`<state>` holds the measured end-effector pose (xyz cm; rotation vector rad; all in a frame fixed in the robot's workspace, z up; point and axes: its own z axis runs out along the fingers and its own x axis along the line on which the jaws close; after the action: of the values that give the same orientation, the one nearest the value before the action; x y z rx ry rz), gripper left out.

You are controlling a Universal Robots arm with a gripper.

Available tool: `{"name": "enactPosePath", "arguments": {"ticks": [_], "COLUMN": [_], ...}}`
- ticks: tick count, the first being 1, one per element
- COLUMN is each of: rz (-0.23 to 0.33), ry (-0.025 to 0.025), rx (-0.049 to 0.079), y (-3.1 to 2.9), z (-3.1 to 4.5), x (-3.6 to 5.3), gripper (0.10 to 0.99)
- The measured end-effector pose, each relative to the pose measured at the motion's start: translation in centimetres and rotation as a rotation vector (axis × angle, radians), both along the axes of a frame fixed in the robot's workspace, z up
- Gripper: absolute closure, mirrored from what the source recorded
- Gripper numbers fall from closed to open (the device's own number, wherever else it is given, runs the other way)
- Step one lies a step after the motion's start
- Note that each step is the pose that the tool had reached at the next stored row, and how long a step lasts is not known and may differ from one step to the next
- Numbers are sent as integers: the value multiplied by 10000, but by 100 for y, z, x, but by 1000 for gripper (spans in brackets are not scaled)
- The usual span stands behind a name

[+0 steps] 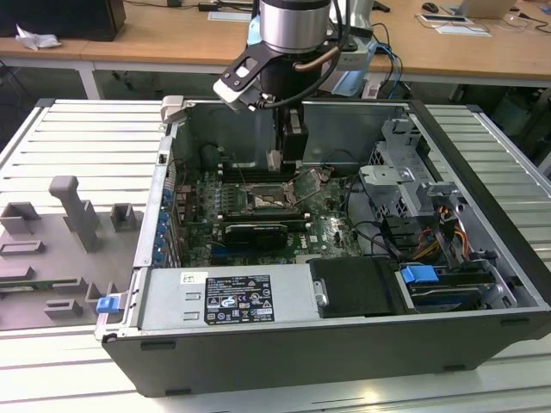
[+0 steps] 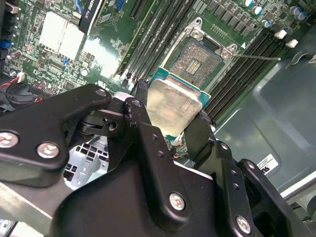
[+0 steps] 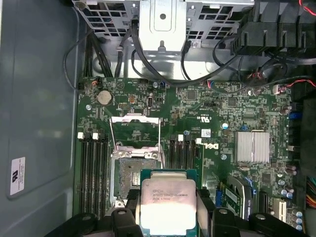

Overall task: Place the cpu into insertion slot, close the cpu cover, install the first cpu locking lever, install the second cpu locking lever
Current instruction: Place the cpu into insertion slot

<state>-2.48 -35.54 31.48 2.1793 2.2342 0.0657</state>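
My gripper (image 2: 170, 118) is shut on the cpu (image 2: 173, 104), a pale silver square chip with a green edge, pinched between the two black fingers (image 2: 140, 101). In the first wrist view the cpu (image 3: 168, 202) hangs just off one side of the insertion slot (image 3: 132, 174), partly overlapping its corner. The slot (image 2: 197, 58) lies bare, its dark contact field showing. The cpu cover (image 3: 135, 119) stands swung open on the slot's far edge. In the exterior view the gripper (image 1: 277, 162) hovers a little above the slot (image 1: 269, 200) inside the computer case.
Black memory slots (image 3: 91, 173) run along both sides of the socket. A silver heatsink (image 3: 252, 146), a metal drive cage (image 3: 163, 19) and loose black cables (image 3: 222, 54) lie around it. The case walls (image 1: 482, 224) and power supply (image 1: 232, 297) hem in the board.
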Motion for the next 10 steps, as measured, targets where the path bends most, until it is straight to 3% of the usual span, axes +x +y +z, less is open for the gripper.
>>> {"name": "enactPosePath", "arguments": {"ticks": [4, 10], "rz": [-8, -24], "ry": [1, 16], "rx": [-8, -70], "y": [2, 103], "z": [-30, -134], "x": [0, -1], "gripper": [545, 545]}}
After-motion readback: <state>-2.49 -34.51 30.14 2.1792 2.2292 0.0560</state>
